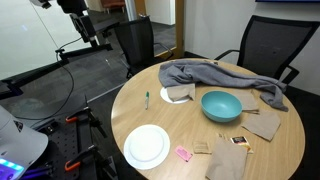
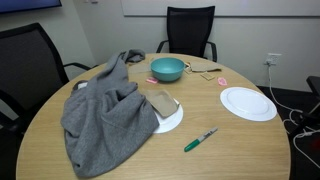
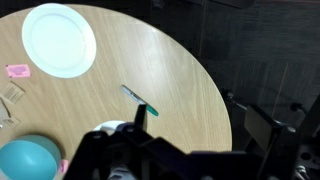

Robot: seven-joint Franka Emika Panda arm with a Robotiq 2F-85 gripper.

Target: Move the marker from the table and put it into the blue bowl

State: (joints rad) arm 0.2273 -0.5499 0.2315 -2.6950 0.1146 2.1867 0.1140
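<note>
The marker [image 2: 200,139] lies on the worktop [image 2: 235,155] near its edge, well apart from the bowl [image 2: 167,69]. The plate [image 2: 248,103] lies near the marker. A cloth [image 2: 105,115] is spread next to the bowl.

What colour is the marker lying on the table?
The marker is green, clearest in an exterior view.
</note>
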